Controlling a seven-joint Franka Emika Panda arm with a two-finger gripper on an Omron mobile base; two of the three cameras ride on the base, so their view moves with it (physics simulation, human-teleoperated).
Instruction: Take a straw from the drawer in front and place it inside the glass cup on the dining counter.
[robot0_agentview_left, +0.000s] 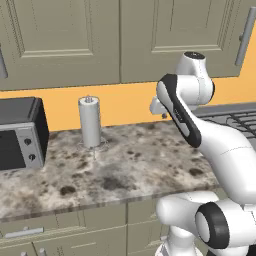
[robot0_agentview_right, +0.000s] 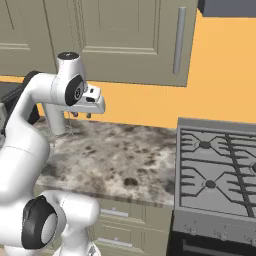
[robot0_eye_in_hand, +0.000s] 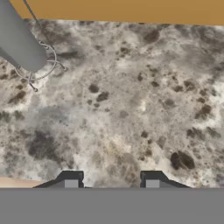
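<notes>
— Drawer (robot0_agentview_left: 50, 227) first: olive-grey, panelled, with a slim silver bar handle (robot0_agentview_left: 24, 232). Low at the left in the left base view, tucked just under the front lip of the speckled grey-brown stone worktop (robot0_agentview_left: 140, 165). Shut flush, by the look of it.

— And the two-finger gripper (robot0_agentview_right: 81, 115)?

— Up over that worktop, well above the drawer, clear of the stone and pointing down at it. Small dark fingertips (robot0_eye_in_hand: 70, 179) parted, with nothing but bare speckled stone between them in the hand view. Spread, then, and empty.

— Closest neighbour?

— Grey paper-towel roll (robot0_agentview_left: 90, 122), upright on a thin wire stand, back on the stone near the orange wall (robot0_agentview_left: 125, 102). Off to the gripper's left, apart from it.

— Further out?

— Black and silver toaster oven (robot0_agentview_left: 20, 132) at the far left of the worktop, beside the roll but not touching. On the other side, a grey gas hob with dark grates (robot0_agentview_right: 220, 170), butted right against the worktop's end. Up top, olive-grey panelled wall cupboards (robot0_agentview_left: 65, 40), one with a long upright silver handle (robot0_agentview_right: 178, 40).
</notes>
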